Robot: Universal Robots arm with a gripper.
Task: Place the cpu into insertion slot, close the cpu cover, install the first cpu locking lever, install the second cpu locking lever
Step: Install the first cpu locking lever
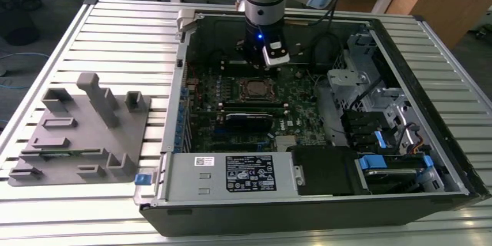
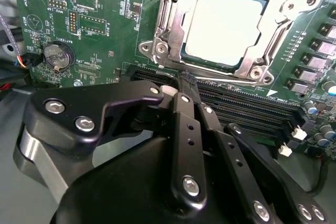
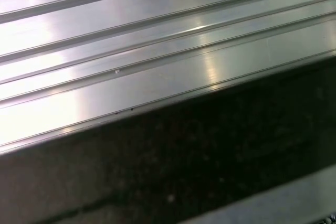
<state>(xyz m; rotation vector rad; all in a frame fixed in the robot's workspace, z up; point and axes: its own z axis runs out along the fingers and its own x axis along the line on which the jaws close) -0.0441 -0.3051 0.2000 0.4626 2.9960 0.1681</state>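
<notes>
Cpu (image 2: 223,27) sits flat in the slot (image 1: 256,89), pale top showing through the square cut-out of the cover (image 2: 251,66). By the second wrist view the cover looks lowered around it, so placing and closing read as done and the lever steps as the work in hand; that is a judgement. Gripper (image 2: 188,90) hangs over the long black card slots (image 2: 236,103), just beside the socket and not touching it. Fingers (image 2: 185,129) lie pressed together, nothing between them. Lever work would call for a narrow closed tip set squarely on a thin rod, pressing down and sideways without scraping the green board (image 2: 105,3). Hard to make out: the levers themselves, whether either is hooked, and whether the cover is fully flat. The socket's far edge is cut off. In the exterior view the arm (image 1: 261,4) reaches into the case (image 1: 307,217) and screens the fingertips. The first wrist view gives slatted table (image 3: 157,51) and a dark band, unidentified.
</notes>
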